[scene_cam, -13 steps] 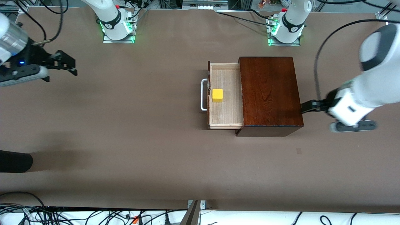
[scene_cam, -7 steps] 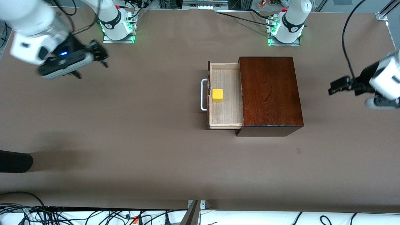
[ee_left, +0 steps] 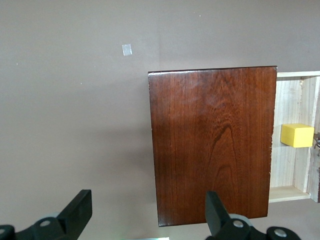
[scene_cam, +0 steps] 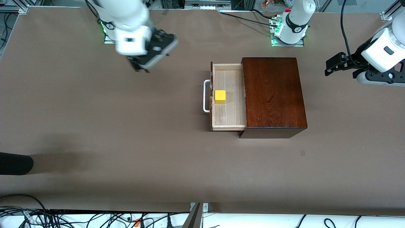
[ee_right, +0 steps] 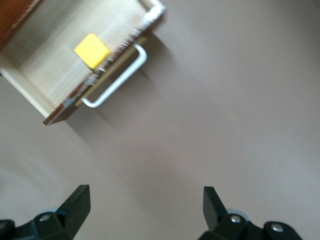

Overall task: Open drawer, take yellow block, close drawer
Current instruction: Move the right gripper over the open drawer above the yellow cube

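Observation:
The drawer [scene_cam: 228,110] stands pulled out of the dark wooden box [scene_cam: 273,95], its white handle [scene_cam: 206,96] toward the right arm's end. The yellow block [scene_cam: 220,96] sits inside, just by the drawer front. My right gripper [scene_cam: 140,67] is open and empty over bare table between its base and the drawer; the right wrist view shows the block [ee_right: 92,50], the handle [ee_right: 117,80] and my gripper [ee_right: 145,210]. My left gripper [scene_cam: 329,66] is open and empty over the table past the box's closed end; the left wrist view shows the box [ee_left: 212,145], the block [ee_left: 297,135] and my gripper [ee_left: 148,215].
A dark rounded object [scene_cam: 15,163] lies at the table edge at the right arm's end. A small tape mark [scene_cam: 302,153] sits on the brown table nearer the camera than the box. Cables run along the front edge.
My right gripper has swung from the right arm's end of the table toward the drawer. My left gripper has moved away from the box's closed end and toward the bases. Drawer and block have not moved.

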### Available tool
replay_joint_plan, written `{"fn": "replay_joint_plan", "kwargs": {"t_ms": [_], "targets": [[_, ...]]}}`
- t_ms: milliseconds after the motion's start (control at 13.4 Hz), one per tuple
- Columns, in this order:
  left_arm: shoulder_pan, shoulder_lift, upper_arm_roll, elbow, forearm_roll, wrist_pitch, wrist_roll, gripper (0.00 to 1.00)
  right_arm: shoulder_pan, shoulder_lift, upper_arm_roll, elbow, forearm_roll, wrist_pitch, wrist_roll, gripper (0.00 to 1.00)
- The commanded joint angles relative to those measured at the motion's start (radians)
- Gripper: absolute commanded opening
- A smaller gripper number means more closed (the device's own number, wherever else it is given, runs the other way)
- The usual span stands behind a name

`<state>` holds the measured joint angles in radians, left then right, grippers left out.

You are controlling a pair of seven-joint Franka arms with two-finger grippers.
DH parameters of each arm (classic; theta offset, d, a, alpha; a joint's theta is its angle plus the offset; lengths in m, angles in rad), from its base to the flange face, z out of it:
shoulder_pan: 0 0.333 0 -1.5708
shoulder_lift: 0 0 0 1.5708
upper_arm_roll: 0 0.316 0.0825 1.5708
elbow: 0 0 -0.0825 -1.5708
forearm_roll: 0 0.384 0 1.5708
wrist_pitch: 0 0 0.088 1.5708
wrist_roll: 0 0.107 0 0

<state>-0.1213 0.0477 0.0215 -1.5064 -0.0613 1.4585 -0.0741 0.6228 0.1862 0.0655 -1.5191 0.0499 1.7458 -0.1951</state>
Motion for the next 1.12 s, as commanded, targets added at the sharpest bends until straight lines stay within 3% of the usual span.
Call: {"fn": "replay_joint_plan", "kwargs": {"t_ms": [0,372,670,1042], "targets": [[-0.003,-0.039,0.014,-0.052,-0.009,0.029,0.023,1.00,0.069,0.107,-0.010,0.054,0.005,0.110,-0.114,1.00],[-0.003,-0.035,0.012,-0.055,-0.002,0.063,0.026,1.00,0.184,0.294,-0.012,0.180,-0.007,0.156,-0.162,1.00],[-0.003,-0.028,0.011,-0.046,-0.003,0.048,0.019,1.00,0.238,0.462,-0.018,0.331,-0.074,0.170,-0.158,1.00],[-0.009,-0.025,0.011,-0.038,-0.002,0.052,0.025,1.00,0.262,0.562,-0.016,0.353,-0.160,0.276,-0.176,1.00]]}}
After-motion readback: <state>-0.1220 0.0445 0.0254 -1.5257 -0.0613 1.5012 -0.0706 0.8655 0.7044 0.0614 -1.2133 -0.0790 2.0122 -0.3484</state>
